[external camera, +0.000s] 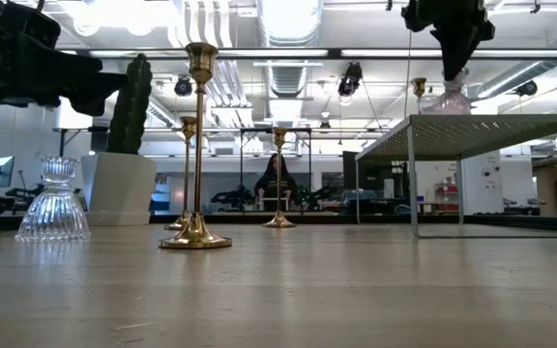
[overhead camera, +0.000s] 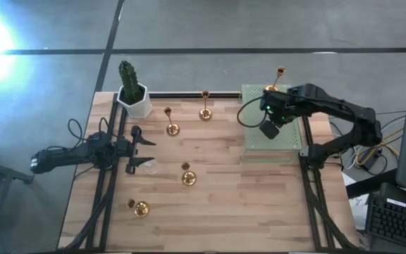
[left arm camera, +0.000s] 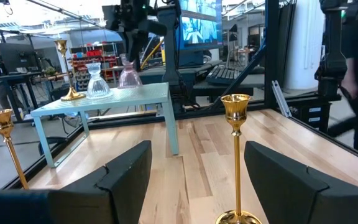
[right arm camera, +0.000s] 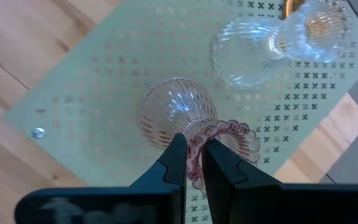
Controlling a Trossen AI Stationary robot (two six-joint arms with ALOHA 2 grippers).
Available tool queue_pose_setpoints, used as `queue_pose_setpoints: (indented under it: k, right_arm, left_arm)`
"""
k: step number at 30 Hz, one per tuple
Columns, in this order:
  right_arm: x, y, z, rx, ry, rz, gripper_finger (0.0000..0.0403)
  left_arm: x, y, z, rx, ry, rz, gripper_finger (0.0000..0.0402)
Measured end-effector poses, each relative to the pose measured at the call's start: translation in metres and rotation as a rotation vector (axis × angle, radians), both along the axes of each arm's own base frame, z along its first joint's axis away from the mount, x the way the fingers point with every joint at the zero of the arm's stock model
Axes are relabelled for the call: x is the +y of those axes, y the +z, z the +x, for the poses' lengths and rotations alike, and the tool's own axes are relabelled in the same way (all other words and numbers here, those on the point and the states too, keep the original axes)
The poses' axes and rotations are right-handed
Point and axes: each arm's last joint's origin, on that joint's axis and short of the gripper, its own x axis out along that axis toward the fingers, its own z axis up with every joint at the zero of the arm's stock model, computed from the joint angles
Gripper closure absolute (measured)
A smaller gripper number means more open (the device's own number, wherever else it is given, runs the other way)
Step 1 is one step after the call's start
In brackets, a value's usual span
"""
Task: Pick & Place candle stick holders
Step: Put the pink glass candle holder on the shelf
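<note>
This is a robotics lab in an open industrial hall. Exposed ducts [external camera: 293, 39] and strip lights run overhead, and the floor [overhead camera: 189, 25] is bare concrete. Past the wooden worktop [overhead camera: 224, 204] stand monitors [left arm camera: 199, 28], stocked shelves [left arm camera: 82, 62] and more benches; cables [overhead camera: 372, 156] trail at three o'clock beside a keyboard [overhead camera: 395, 220].
</note>
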Motion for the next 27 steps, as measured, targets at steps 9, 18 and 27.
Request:
queue_pose_setpoints:
  k: [9, 18, 27]
  right_arm:
    - [-0.011, -0.016, 0.01, 0.108, 0.048, -0.011, 0.0381]
    - [-0.012, -0.014, 0.013, 0.113, 0.057, -0.024, 0.0381]
    - [-0.013, -0.015, 0.015, 0.12, 0.058, -0.031, 0.0381]
  left_arm:
    - [0.0, 0.0, 0.0, 0.0, 0.0, 0.0, 0.014]
    - [0.0, 0.0, 0.0, 0.0, 0.0, 0.0, 0.014]
    - [0.0, 0.0, 0.0, 0.0, 0.0, 0.0, 0.014]
